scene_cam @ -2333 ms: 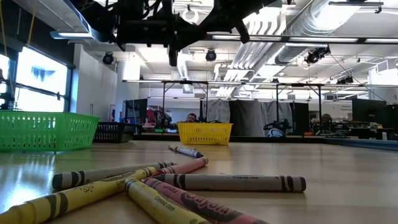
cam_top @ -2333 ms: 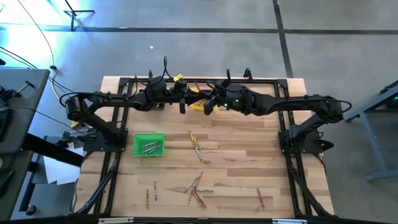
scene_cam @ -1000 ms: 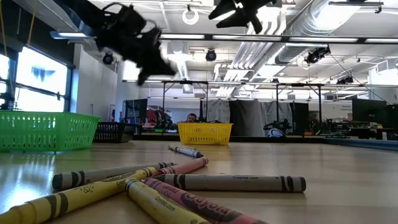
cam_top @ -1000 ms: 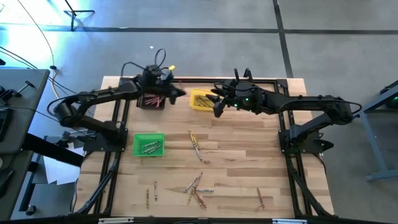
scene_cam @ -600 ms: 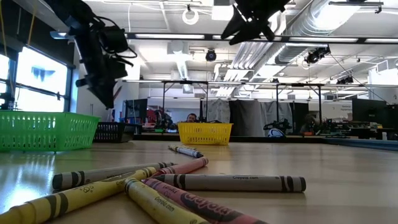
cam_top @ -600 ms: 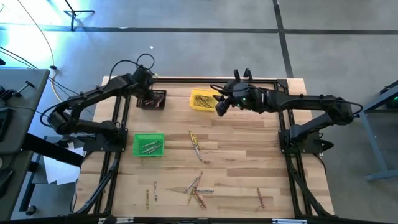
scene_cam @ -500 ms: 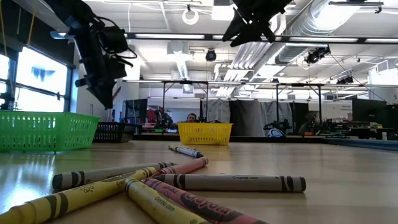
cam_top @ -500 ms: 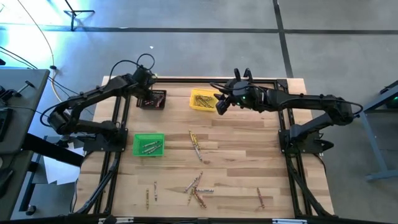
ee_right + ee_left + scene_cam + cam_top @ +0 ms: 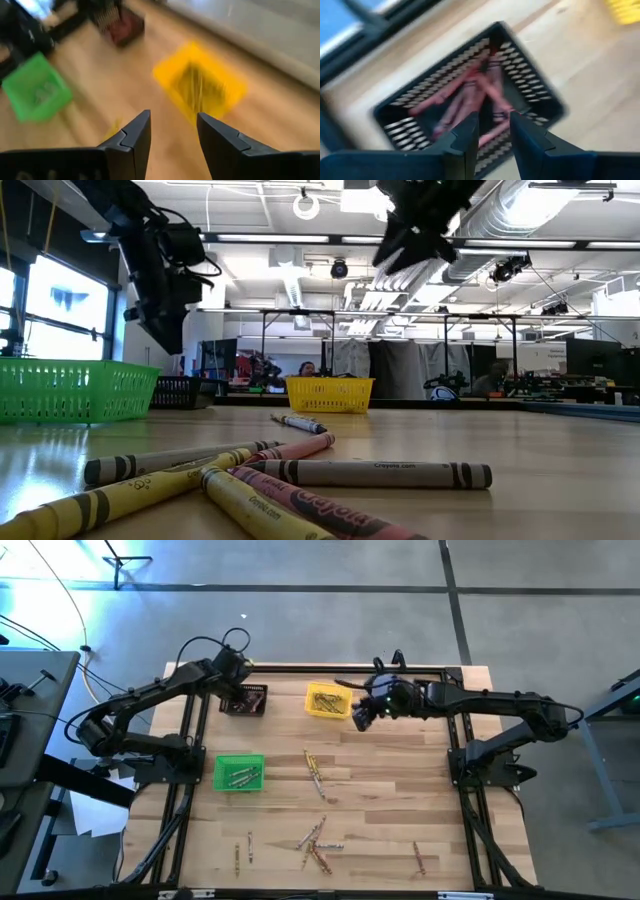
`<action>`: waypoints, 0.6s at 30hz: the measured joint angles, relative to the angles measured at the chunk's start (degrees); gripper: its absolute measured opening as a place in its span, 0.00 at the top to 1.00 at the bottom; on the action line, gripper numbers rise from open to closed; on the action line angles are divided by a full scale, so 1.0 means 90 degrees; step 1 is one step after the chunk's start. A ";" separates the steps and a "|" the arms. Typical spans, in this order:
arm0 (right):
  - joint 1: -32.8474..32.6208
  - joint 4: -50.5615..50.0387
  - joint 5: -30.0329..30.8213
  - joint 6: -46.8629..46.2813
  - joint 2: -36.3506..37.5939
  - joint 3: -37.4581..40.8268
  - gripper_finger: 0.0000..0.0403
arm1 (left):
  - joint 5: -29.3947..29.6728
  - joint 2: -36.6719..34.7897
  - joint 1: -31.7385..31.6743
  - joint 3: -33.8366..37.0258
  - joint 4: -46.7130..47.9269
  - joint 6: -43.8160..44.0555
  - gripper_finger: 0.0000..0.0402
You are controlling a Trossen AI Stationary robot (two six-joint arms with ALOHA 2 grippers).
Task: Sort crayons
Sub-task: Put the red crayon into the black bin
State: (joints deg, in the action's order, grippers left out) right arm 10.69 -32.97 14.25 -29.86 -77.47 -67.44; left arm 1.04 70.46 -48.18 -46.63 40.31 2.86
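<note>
Loose crayons (image 9: 315, 772) lie in the middle of the table, and a cluster of crayons (image 9: 316, 843) lies toward its near edge, close up in the low view (image 9: 290, 480). Red crayons (image 9: 475, 95) lie in the black bin (image 9: 246, 700) at the far left. My left gripper (image 9: 494, 122) hangs over that bin (image 9: 520, 55), pointing steeply down, open, with nothing between its fingers. My right gripper (image 9: 360, 720) hovers open and slanting down by the right side of the yellow bin (image 9: 325, 700), which holds yellow crayons. My right gripper (image 9: 173, 120) is empty too.
A green bin (image 9: 239, 772) with a few crayons stands at the left middle of the table. Single crayons lie near the front edge at the left (image 9: 240, 852) and right (image 9: 420, 858). Black frame rails (image 9: 190, 740) run along the table's sides.
My left gripper has swung from near the yellow bin toward the table's far left corner, tipped steeply down, and come over the black bin. My right gripper has tipped downward and sunk a little beside the yellow bin.
</note>
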 joint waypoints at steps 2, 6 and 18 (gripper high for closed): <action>0.0006 -0.0741 -0.0487 -0.0622 0.0000 0.0000 0.64 | -0.0655 -0.0003 0.0000 0.0002 -0.0125 0.0050 0.76; -0.0137 -0.2506 -0.1511 -0.1974 -0.0010 0.0009 0.64 | -0.2257 -0.0036 0.0151 0.0002 -0.0711 0.0162 0.79; -0.2894 -0.1790 -0.3644 -0.6048 -0.0022 0.1603 0.64 | -0.2987 -0.0036 0.1225 0.0002 -0.2376 0.0448 0.83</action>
State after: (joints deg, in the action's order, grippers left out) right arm -15.36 -49.08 -18.54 -84.29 -77.67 -53.02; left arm -25.85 70.13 -37.16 -46.61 18.92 6.89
